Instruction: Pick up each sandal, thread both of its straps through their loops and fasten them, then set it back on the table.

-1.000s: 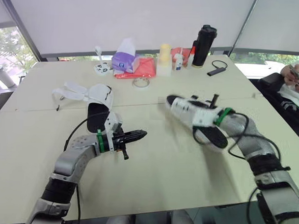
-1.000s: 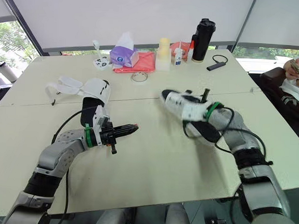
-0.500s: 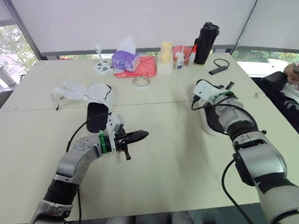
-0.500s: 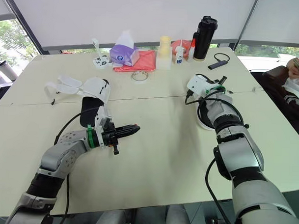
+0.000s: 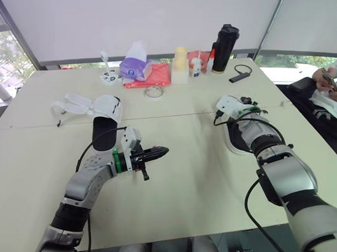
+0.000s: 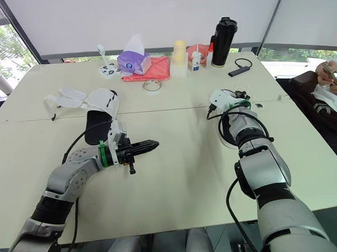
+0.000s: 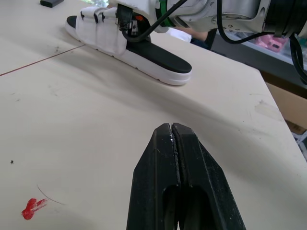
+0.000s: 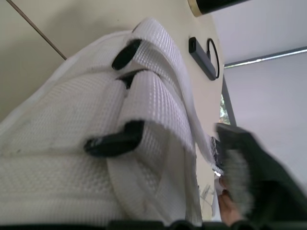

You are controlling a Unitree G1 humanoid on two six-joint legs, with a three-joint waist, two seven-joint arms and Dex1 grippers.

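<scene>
Readable text: none, not a single word or number comes through.
Purple tissue pack [image 6: 132, 61], far edge of the table [image 6: 184, 160]: there's print on its face, but it's too small to read.
Small white bottle [image 6: 196, 61], also along the far edge: it carries a label, letters too small to make out.

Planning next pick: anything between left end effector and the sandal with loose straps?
Nothing visible. Left end effector hovers over bare table; the sandal lies farther back, beside that arm's wrist.
</scene>
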